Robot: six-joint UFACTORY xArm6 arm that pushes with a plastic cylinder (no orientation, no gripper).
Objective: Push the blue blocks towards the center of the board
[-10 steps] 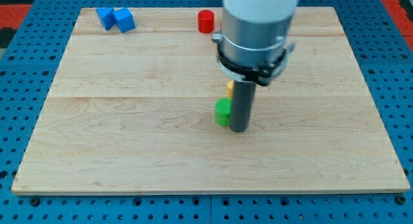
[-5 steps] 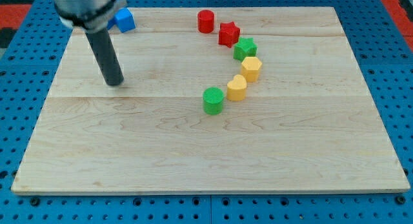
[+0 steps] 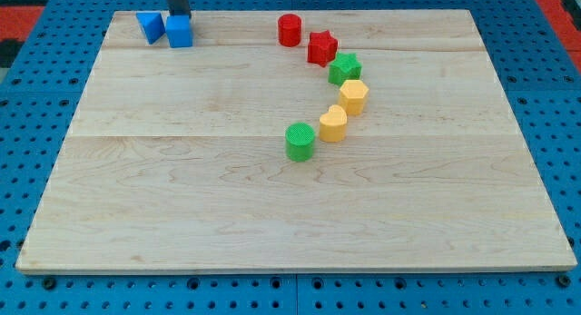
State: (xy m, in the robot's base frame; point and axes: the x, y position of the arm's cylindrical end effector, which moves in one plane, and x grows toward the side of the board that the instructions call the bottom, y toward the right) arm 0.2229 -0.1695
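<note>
My tip sits at the top edge of the wooden board, touching the back of the blue cube. Just left of that cube lies the second blue block. Well right of the cube stands the red cylinder.

Two blue blocks sit near the wooden board's top-left corner, well apart from its centre. The left blue block is wedge-like, slightly turned. The blue cube stands just beside it on the right, nearly touching, squared to the board's top edge. Both rest flat.
</note>
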